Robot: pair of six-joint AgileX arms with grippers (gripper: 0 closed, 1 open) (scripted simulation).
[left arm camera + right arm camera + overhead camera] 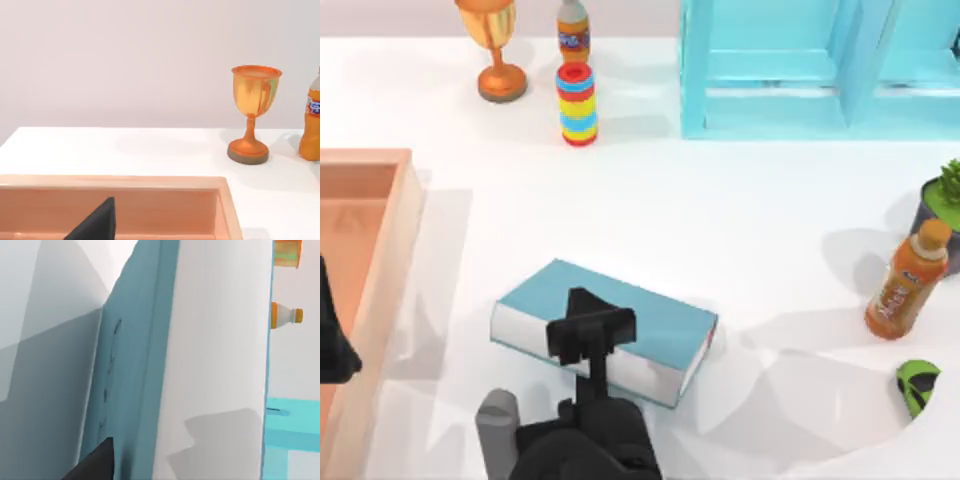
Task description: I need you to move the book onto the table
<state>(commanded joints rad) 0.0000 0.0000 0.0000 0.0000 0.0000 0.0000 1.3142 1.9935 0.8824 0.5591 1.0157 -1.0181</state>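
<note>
Book point(650, 322) lies flat on white bench point(740, 220), lower centre of the frame. Right gripper point(588, 322) sits over the book's near edge; cannot tell how far its fingers are apart. Left gripper point(332, 345) parked over wooden box point(390, 240), left edge.

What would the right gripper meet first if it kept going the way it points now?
Most likely the book: the right gripper sits directly over its cover, and the right wrist view shows the book's page edges close ahead. The gap is unclear.

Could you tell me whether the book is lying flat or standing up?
Lying flat: the book rests cover-up on the table.
</note>
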